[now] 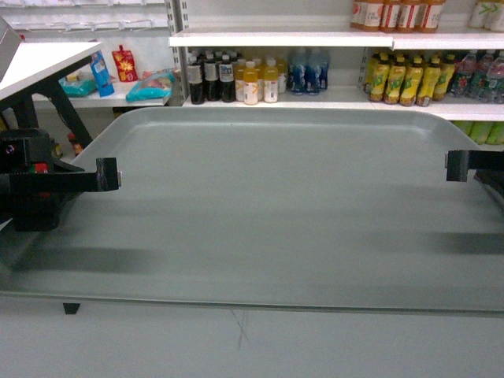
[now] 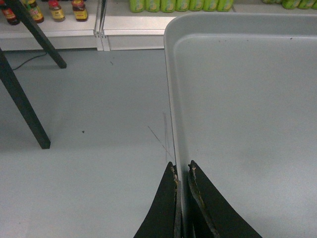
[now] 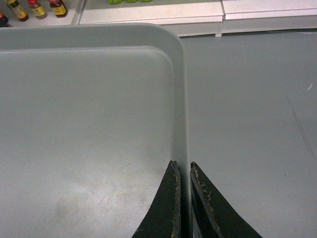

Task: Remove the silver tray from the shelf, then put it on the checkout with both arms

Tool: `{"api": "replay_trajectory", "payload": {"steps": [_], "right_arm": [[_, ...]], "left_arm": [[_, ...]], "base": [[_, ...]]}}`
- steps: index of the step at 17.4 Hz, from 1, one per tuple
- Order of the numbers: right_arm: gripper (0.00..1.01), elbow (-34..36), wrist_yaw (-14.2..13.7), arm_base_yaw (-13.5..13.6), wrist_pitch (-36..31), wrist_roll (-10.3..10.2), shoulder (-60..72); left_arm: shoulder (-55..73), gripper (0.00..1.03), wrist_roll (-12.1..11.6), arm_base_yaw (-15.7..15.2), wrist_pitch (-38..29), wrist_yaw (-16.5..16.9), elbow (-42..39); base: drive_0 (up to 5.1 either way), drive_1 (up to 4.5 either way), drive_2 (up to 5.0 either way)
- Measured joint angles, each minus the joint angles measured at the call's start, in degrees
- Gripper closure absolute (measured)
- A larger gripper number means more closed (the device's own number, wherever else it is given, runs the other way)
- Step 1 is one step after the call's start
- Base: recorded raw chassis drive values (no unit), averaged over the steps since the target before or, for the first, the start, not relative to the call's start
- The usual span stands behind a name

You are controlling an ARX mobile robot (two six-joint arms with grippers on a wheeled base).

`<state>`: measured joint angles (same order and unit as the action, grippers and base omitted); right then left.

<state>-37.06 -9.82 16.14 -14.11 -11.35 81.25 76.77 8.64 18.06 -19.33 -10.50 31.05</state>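
Note:
The silver tray (image 1: 276, 205) is held level in the air above the grey floor, filling most of the head view. My left gripper (image 1: 110, 175) is shut on the tray's left rim, with the rim (image 2: 174, 99) pinched between the two fingers (image 2: 182, 166). My right gripper (image 1: 453, 165) is shut on the right rim (image 3: 182, 99), its fingers on either side of the edge (image 3: 182, 164). The tray (image 3: 89, 124) has nothing on it. The checkout (image 1: 47, 59), a white tabletop on dark slanted legs (image 2: 25, 109), stands at the upper left, apart from the tray. The shelf is in view behind the tray.
White store shelves with bottled drinks (image 1: 252, 79) run behind the tray's far edge. Yellow bottles (image 1: 409, 79) stand at the back right, snack packs (image 1: 150, 83) at the back left. Low shelves with green bottles (image 2: 173, 5) and jars (image 3: 39, 7) line the floor ahead.

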Motion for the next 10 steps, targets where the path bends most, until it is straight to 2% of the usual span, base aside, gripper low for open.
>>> {"api": "replay_trajectory", "payload": {"steps": [10], "right_arm": [[0.99,0.02,-0.07,-0.07,0.09,0.00,-0.11]], "left_arm": [[-0.17,1.00,0.00,0.11,-0.17,-0.07,0.00]], "base": [[0.0,-4.25,4.2]]}}
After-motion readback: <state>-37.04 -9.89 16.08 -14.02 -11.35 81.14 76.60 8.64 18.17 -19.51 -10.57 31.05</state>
